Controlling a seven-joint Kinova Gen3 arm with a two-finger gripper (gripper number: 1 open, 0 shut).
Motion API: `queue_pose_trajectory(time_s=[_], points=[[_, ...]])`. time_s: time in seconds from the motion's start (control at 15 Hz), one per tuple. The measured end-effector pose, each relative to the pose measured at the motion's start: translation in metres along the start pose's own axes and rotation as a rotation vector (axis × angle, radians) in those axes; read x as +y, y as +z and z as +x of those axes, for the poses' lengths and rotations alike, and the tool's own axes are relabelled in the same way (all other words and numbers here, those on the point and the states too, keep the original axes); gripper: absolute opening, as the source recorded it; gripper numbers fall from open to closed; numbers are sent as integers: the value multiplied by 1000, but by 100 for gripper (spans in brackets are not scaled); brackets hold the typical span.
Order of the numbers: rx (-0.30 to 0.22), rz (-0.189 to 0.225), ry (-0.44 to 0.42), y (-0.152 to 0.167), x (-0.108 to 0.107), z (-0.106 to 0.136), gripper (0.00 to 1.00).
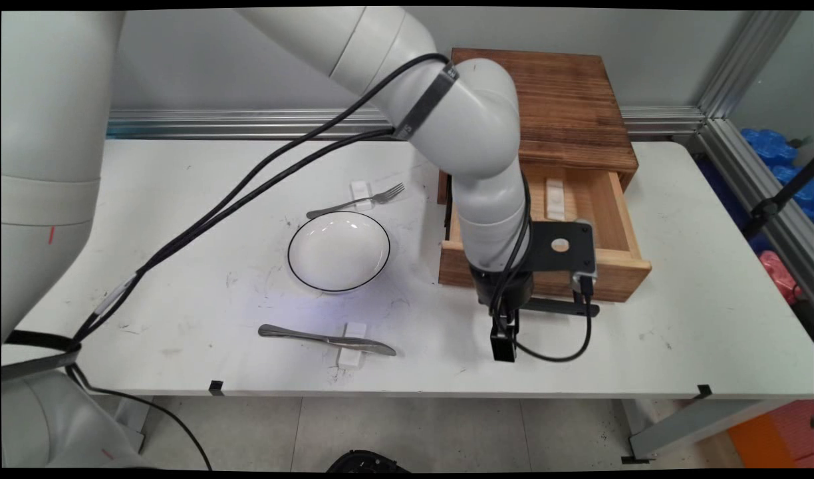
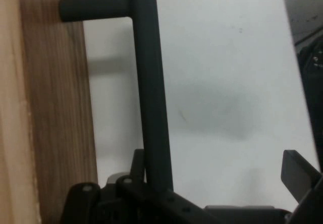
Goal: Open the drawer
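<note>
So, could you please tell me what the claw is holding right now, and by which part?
Nothing is held: the open claw straddles the black handle bar of the drawer without clamping it.

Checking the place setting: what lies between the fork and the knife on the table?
The white bowl with a dark rim lies between the fork and the knife, seen in the main view.

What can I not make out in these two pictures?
Drawer: main view, left part hidden by the arm.
Handle: hand view, upper end cut off by the picture's edge, lower end hidden by the gripper.
White piece in the drawer: main view, too small to identify.
</note>
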Motion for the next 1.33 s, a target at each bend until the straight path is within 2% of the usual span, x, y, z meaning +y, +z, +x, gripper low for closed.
queue_pose_trajectory(time_s=[0.67,1.33], points=[[0,-6,-11,-5,48,7,100],[8,-4,-9,-3,83,15,100]])
